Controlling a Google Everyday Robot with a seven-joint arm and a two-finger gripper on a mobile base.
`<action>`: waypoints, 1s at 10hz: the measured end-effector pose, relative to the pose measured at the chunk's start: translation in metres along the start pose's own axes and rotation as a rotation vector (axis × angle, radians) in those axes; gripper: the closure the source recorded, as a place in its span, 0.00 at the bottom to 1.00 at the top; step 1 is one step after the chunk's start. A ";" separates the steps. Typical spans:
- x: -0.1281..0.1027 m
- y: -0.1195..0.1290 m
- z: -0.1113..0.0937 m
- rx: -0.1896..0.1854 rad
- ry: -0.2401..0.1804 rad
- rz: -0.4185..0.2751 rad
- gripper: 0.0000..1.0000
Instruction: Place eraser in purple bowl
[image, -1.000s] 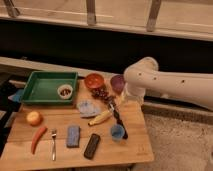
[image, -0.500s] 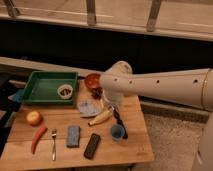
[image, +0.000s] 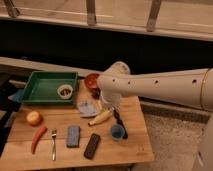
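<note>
The eraser (image: 92, 145) is a flat dark block lying on the wooden table (image: 135, 150) near its front edge, right of a blue-grey block (image: 73, 135). The purple bowl is hidden behind my white arm (image: 150, 87), which reaches in from the right across the back of the table. My gripper (image: 109, 102) is at the arm's end, well above the table, right of its middle, behind the eraser and well apart from it. Nothing shows in its hold.
An orange-red bowl (image: 91, 80) stands just left of the arm. A green tray (image: 40, 95) holds a small bowl (image: 64, 91). Also on the table are a blue cup (image: 117, 131), a banana (image: 100, 117), a pale blue wrapper (image: 89, 107), a round fruit (image: 34, 118), a red pepper (image: 38, 138) and a fork (image: 53, 144).
My arm has swung left across the back of the table and now covers the purple bowl, which showed one second ago. The eraser and the other objects have not moved.
</note>
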 end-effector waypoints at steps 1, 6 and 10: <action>0.002 0.004 0.006 -0.004 0.021 -0.005 0.35; 0.015 0.042 0.059 -0.028 0.137 -0.038 0.35; 0.027 0.066 0.081 -0.028 0.215 -0.055 0.35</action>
